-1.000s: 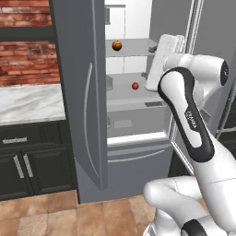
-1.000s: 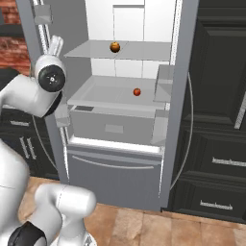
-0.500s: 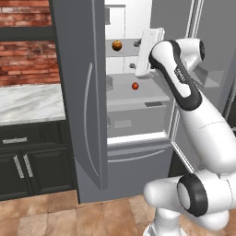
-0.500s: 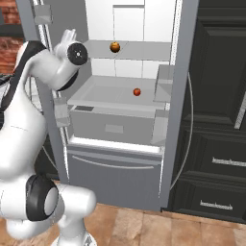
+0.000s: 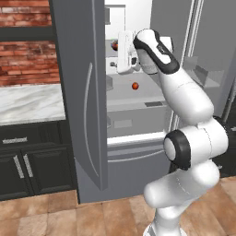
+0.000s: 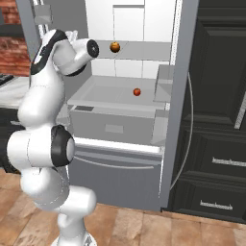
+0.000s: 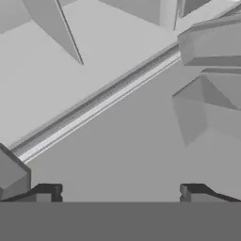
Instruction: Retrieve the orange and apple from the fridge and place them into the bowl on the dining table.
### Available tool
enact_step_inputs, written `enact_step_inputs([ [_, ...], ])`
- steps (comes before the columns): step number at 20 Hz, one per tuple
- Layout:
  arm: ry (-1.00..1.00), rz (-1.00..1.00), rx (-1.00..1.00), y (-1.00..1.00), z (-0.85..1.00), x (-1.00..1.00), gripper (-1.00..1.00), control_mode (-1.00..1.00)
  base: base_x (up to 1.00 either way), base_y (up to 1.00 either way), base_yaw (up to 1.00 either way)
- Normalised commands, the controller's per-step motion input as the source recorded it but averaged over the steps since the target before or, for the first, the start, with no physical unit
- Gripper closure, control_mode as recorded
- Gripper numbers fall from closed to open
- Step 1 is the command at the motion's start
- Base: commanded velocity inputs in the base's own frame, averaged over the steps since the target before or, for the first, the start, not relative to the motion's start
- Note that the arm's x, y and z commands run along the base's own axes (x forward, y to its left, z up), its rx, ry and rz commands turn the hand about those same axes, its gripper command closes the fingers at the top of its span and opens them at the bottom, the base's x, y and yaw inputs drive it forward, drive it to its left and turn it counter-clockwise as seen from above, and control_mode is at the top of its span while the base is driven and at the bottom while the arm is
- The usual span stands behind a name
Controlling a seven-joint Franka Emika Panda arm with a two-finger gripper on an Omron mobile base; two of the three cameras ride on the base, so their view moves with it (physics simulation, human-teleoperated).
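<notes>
Now hand (image 5: 120, 57) spread empty, orange (image 6: 115, 46) just beside, apple (image 6: 137, 92) lower.

White arm stands tall, bent at elbow, reaching up & fwd. Wrist turned sideways at the top. Hand (image 7: 120, 190) is wide open, w/ nothing between its two dark fingertips (image 7: 47, 192).
</notes>
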Motion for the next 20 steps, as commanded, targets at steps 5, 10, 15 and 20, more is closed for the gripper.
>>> enact_step_inputs([
  [5, 0.0, 0.17, -0.08, 0.89, 0.0, 0.58, -1.0, -1.0, 0.0, 0.0, 0.0],
  [10, -0.02, 0.11, -0.21, 1.0, 0.0, -0.1, -1.0, -1.0, 0.0, 0.0, 0.0],
  [15, -0.12, 0.09, -0.27, 1.0, 0.0, -0.69, -1.0, -1.0, 0.0, 0.0, 0.0],
  [20, -0.23, 0.03, -0.21, 0.92, 0.05, -0.91, -1.0, -1.0, 0.0, 0.0, 0.0],
])
